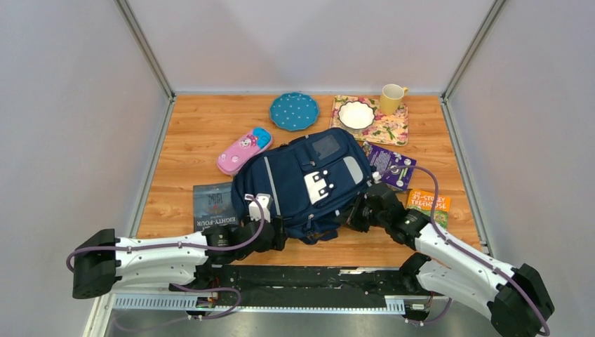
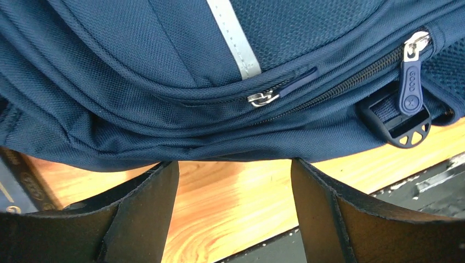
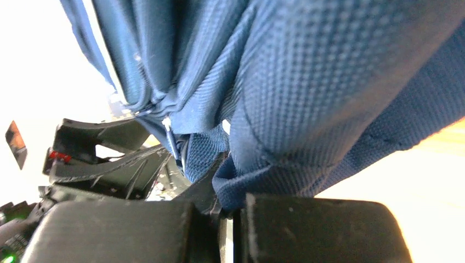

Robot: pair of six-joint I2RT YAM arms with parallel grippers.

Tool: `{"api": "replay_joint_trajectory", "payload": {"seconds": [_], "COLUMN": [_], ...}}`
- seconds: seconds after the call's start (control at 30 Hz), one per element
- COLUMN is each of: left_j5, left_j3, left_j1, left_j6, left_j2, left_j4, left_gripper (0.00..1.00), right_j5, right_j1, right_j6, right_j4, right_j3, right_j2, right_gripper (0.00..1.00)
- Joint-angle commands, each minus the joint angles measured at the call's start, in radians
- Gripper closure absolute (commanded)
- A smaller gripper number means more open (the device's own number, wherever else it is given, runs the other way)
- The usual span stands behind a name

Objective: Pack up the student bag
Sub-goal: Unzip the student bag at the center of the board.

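Jaws, left: spread wide, gripping nothing. Jaws, right: pressed together, pinching a fold of the student bag (image 1: 309,179).

Top view
- Student bag: navy, lying flat at the middle of the bench (image 1: 189,133), front pockets and white patch facing up.
- Left jaws at the bag's near-left corner; right jaws at its near-right edge.
- Pink pencil case (image 1: 243,149): just beyond the bag's far-left corner.
- Dark book (image 1: 212,205): left of the bag, its right edge partly under the bag.
- Teal dotted plate (image 1: 294,111): far side, apart from the bag.
- Floral mat (image 1: 389,130) carrying a white bowl (image 1: 356,114); yellow mug (image 1: 391,98) at its far corner.
- Purple packet (image 1: 389,167) just beside the bag's right side; orange-and-green book (image 1: 428,206) nearer, by the right arm.

Left wrist view
- Two dark fingers (image 2: 148,208) stand well apart, bare bench wood between them.
- The bag's (image 2: 137,82) lower edge lies just past the fingertips — contact cannot be told.
- Pale stripe (image 2: 236,41), silver zip pull (image 2: 262,98), blue rubber zip tab (image 2: 410,82) and black buckle (image 2: 403,123) on the fabric.

Right wrist view
- Fingers (image 3: 318,230) closed together, a bunch of navy bag fabric (image 3: 307,82) caught at the seam between them — the cloth rises in folds from the pinch.
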Motion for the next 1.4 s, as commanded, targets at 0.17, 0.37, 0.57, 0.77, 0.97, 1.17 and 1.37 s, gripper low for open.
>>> {"api": "replay_joint_trajectory", "payload": {"seconds": [0.17, 0.37, 0.57, 0.77, 0.97, 1.17, 1.37], "left_j5": [-0.162, 0.067, -0.044, -0.157, -0.318, -0.429, -0.478], "left_j3": [0.133, 0.138, 0.149, 0.168, 0.132, 0.124, 0.121], "left_j1": [-0.003, -0.021, -0.171, -0.194, -0.199, -0.199, -0.197], "left_j6": [0.156, 0.215, 0.241, 0.25, 0.343, 0.408, 0.407], "left_j2": [-0.23, -0.25, -0.137, -0.013, 0.04, 0.057, 0.037], "left_j4": [0.016, 0.151, 0.207, 0.247, 0.39, 0.527, 0.491], "left_gripper": [0.18, 0.2, 0.2, 0.2, 0.2, 0.25, 0.64], "right_j5": [-0.073, -0.055, -0.033, -0.029, -0.021, -0.004, -0.003], "right_j1": [0.009, 0.011, 0.012, 0.034, 0.058, 0.075, 0.075], "right_j6": [0.029, 0.043, 0.048, 0.042, 0.026, 0.017, 0.01], "right_j4": [0.047, 0.061, 0.087, 0.082, 0.05, 0.027, 0.016], "right_j3": [0.259, 0.338, 0.371, 0.394, 0.416, 0.425, 0.424], "right_j2": [-0.093, -0.003, 0.045, 0.042, 0.025, 0.014, 0.013], "right_gripper": [1.0, 1.0, 1.0, 1.0, 1.0, 1.0, 1.0]}}
